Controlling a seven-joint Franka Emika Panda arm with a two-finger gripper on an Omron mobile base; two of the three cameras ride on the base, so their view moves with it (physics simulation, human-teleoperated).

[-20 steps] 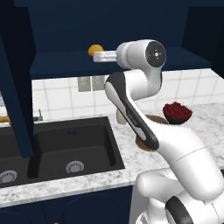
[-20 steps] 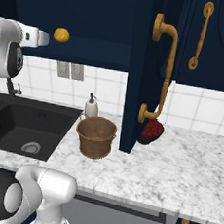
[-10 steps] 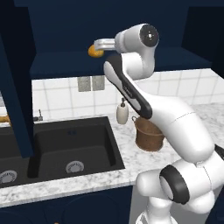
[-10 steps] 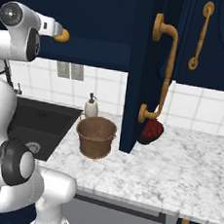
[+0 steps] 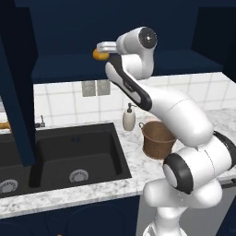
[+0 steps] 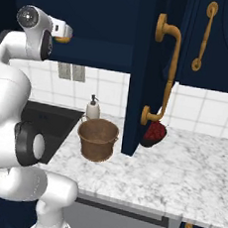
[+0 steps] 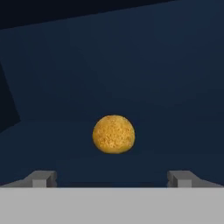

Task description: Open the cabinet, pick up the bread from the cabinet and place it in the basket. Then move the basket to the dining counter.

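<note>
The claw [image 7: 112, 179] stands wide and empty, lined up on the bread [image 7: 113, 134], which sits on the cabinet [image 5: 138, 64] shelf set back from its front edge. Pushing ahead unclosed could roll the round bread deeper inside.

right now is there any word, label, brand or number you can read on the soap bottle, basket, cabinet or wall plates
None: no readable text anywhere.
Soap bottle: plain white, no label.
Basket: plain brown weave.
Cabinet: navy doors, gold handles, no markings.
Wall plates: blank grey.
Bread: unmarked.
</note>
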